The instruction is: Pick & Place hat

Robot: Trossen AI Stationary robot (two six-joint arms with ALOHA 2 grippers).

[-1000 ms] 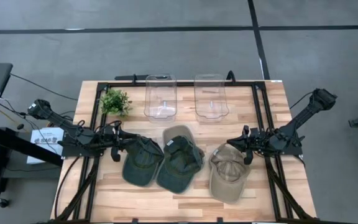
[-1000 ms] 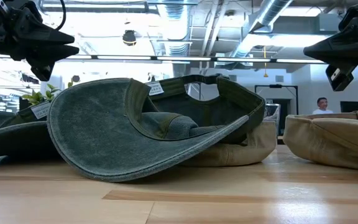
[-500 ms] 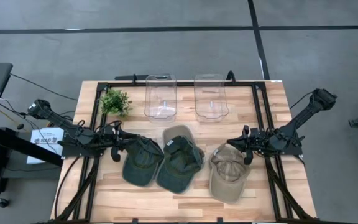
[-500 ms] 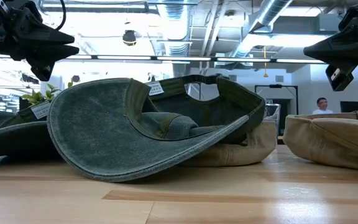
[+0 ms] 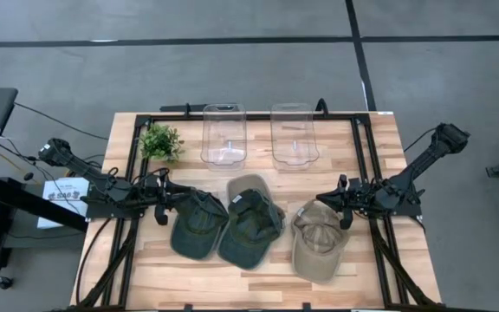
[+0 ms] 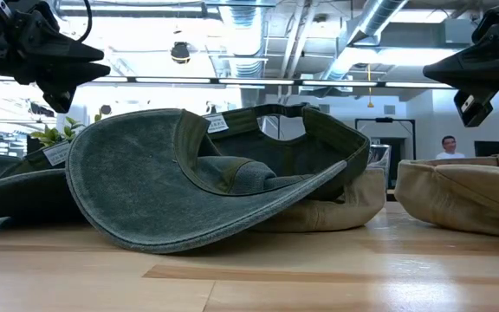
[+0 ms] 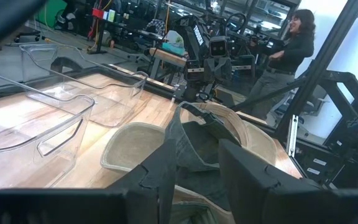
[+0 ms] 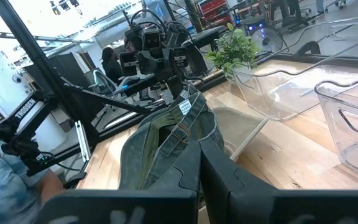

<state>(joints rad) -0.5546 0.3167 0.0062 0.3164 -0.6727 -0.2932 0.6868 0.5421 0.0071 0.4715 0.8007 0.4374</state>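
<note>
Left gripper (image 5: 173, 201) parted at left green hat's (image 5: 195, 227) 10 o'clock edge, nothing seen held, right gripper (image 5: 330, 204) closed empty at tan hat's (image 5: 319, 241) 1 o'clock, middle green hat (image 5: 251, 228) set between, two clear bins (image 5: 224, 134) at table's 12 o'clock

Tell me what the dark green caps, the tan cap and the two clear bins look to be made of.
Dark green caps: likely washed cotton twill, matte, with faded edges and visible stitching. Tan cap: similar woven cloth, matte, soft creases. Two clear bins: probably rigid transparent plastic, glossy, with glints along the rims.
</note>
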